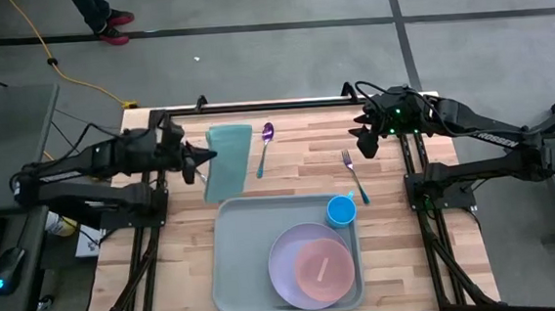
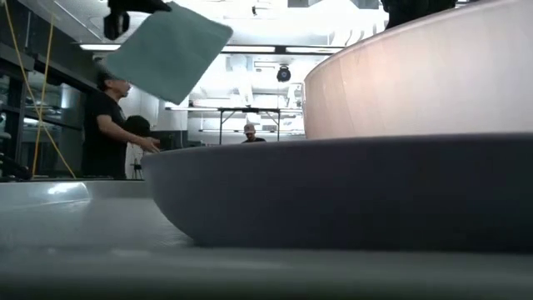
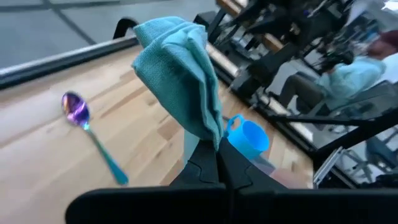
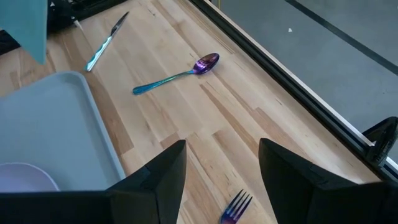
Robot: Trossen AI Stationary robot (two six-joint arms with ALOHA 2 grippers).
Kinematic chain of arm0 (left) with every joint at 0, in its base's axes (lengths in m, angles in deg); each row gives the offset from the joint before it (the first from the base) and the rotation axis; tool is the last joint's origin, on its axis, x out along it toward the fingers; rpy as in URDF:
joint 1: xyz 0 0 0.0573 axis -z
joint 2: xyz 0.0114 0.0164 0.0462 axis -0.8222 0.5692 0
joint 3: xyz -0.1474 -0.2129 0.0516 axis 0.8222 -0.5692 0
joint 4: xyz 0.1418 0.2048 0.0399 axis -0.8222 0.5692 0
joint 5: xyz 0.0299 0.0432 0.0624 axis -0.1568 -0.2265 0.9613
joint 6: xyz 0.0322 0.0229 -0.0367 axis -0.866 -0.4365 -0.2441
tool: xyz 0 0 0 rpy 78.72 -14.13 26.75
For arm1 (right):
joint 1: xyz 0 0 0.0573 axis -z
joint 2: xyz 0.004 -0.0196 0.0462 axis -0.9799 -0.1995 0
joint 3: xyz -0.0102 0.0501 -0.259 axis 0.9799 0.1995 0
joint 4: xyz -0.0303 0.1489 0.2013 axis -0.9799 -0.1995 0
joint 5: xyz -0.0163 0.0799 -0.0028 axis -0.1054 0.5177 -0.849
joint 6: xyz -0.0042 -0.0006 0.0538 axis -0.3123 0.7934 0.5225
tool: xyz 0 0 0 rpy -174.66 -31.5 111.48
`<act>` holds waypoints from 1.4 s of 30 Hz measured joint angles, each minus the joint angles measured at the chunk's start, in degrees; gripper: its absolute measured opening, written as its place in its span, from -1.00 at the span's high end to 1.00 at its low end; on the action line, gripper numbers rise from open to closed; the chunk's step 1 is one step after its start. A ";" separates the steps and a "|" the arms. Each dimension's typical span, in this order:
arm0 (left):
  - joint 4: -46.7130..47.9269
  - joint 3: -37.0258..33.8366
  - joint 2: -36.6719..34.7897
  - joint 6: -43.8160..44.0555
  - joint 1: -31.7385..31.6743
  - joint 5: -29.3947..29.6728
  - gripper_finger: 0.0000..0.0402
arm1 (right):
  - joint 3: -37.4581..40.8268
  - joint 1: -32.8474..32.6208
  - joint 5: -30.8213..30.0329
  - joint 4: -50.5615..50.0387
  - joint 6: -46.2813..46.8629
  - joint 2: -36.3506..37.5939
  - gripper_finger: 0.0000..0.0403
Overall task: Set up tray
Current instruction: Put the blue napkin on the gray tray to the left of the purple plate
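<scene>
Tray [image 1: 241, 266] near left gripper [image 1: 202, 159]; gripper pinching teal napkin [image 1: 229, 159] aloft

Grey concrete floor [image 1: 277, 4] fills the top of the overhead frame, crossed by dark seam lines. A yellow cable [image 1: 50, 56] snakes across its upper left, near a pair of red shoes [image 1: 112, 26]. Level across the table, a bright ceiling [image 2: 275, 33] glows at upper centre; a person in black [image 2: 108, 125] stands at left, beside what may be a dark-framed table [image 2: 250, 121].
</scene>
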 joint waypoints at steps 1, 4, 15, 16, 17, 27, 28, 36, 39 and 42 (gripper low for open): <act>0.89 0.00 0.02 1.07 1.86 1.96 0.94 | 0.00 0.00 0.00 0.00 -0.11 0.00 0.11; 1.96 -0.02 0.36 4.09 7.23 6.84 0.94 | 0.00 0.01 0.01 0.00 -0.33 0.00 0.11; 4.12 -0.02 8.08 19.46 24.86 20.28 0.94 | 0.00 0.00 0.99 0.00 -1.67 0.00 0.11; 4.01 -0.02 9.37 21.23 26.39 21.24 0.94 | 0.00 0.02 1.16 0.00 -1.86 0.00 0.11; 4.16 -0.02 10.54 23.08 27.71 21.87 0.94 | 0.00 0.00 1.28 -0.01 -2.22 0.00 0.11; -0.31 -0.06 22.92 40.97 40.12 29.00 0.94 | 0.00 0.00 1.90 -0.02 -4.75 0.00 0.11; -1.37 -0.07 24.10 42.63 41.28 30.34 0.94 | 0.00 0.00 1.94 0.00 -5.17 0.00 0.11; -8.23 0.54 33.98 56.14 48.43 35.46 0.94 | 0.00 0.00 4.11 -0.02 -7.06 0.00 0.11; -8.34 1.30 37.18 61.85 50.27 37.73 0.94 | 0.00 0.00 4.79 -0.04 -7.66 0.00 0.11; -9.31 2.05 39.21 62.71 50.82 38.11 0.94 | 0.00 0.01 5.14 -0.40 -8.03 0.00 0.11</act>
